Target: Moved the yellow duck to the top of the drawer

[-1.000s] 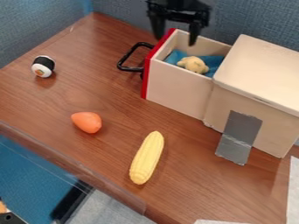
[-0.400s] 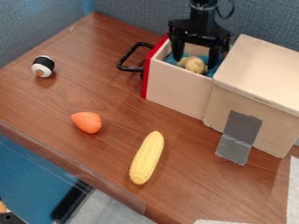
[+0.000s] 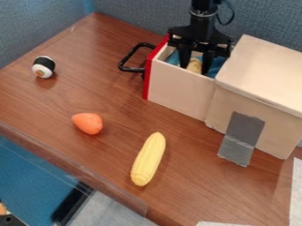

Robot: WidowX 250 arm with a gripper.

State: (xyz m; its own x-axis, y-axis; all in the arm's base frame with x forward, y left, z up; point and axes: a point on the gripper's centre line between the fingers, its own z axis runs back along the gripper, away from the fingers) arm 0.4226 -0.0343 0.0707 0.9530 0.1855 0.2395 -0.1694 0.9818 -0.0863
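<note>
gripper (image 3: 195,70): fingers drawn in, pinching the yellow duck (image 3: 194,65)
duck's place: upper right, inside the open drawer (image 3: 180,90), by blue cloth (image 3: 217,64)
in the way: drawer walls around it; box top (image 3: 265,66) beside, right
upper left: sushi roll (image 3: 43,67)
left, below middle: orange toy (image 3: 88,123)
lower centre: corn (image 3: 148,159)
</note>
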